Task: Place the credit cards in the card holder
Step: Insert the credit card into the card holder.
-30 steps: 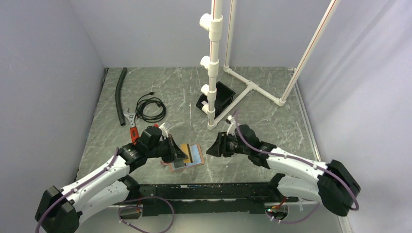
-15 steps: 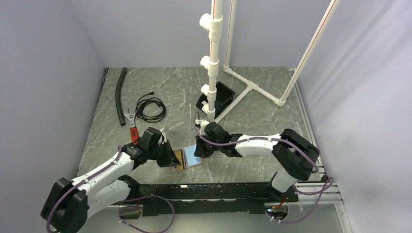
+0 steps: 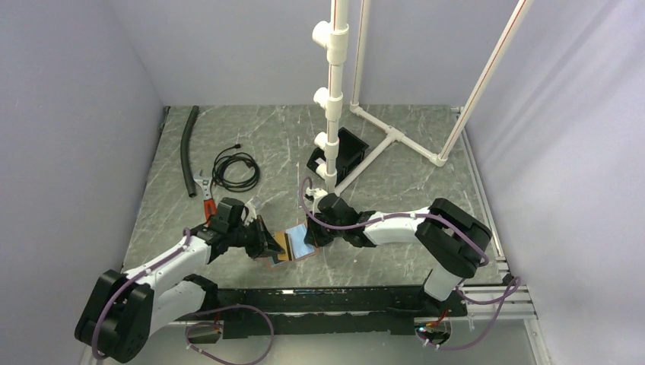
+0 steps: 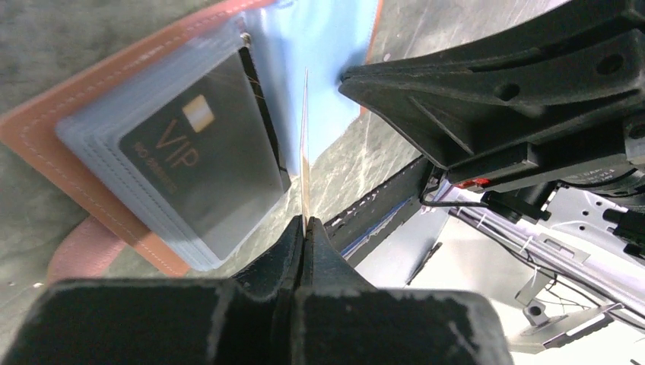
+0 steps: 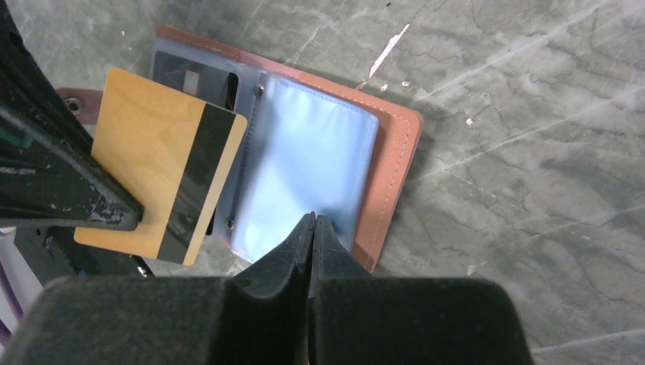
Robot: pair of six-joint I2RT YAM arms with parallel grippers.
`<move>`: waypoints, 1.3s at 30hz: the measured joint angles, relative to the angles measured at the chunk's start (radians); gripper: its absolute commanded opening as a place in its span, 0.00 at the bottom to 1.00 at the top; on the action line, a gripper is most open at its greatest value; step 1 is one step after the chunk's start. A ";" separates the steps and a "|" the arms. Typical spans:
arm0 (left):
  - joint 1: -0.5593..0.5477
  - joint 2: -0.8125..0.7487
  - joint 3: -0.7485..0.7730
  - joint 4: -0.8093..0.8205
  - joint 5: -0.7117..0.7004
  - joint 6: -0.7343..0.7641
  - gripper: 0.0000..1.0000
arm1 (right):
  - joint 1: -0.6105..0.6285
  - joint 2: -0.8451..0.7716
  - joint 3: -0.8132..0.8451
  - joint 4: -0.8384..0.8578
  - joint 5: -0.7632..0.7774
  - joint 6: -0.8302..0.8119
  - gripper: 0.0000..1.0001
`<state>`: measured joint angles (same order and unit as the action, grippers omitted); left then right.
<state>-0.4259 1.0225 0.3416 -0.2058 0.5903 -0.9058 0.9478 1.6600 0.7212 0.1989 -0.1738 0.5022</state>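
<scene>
My left jaws are shut tight on 1 gold card with a black stripe along its back. I hold it by its near edge, and it stands tilted over the left panel of the card holder. From my left wrist the card shows only as a thin line rising from between my fingertips.

The card holder lies open and flat on the worktop, at the front middle between my 2 arms, with its snap tab sticking out on the left. A black VIP card already sits in the clear sleeves of the left panel.

My right jaws are closed too, with no gap between the tips. The tips meet at the near edge of the glossy pale-blue sleeve on the right panel. I cannot tell whether a leaf of that sleeve is nipped between them.

Farther back on the worktop, well apart from the holder, lie a black hose, a coiled black cable and a red-handled tool. A black open-topped box sits by the foot of the white pipe frame.
</scene>
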 measured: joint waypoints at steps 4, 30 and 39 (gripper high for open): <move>0.042 0.018 -0.022 0.014 0.018 -0.002 0.00 | 0.000 0.000 -0.004 0.008 0.001 0.006 0.00; 0.084 0.101 -0.080 0.184 0.116 -0.024 0.00 | -0.002 0.001 -0.004 0.009 -0.005 0.006 0.00; 0.085 0.147 -0.080 0.193 0.119 -0.011 0.00 | -0.004 0.003 -0.004 0.011 -0.013 0.006 0.00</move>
<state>-0.3408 1.1694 0.2611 -0.0128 0.7090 -0.9173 0.9440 1.6630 0.7174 0.2100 -0.1867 0.5083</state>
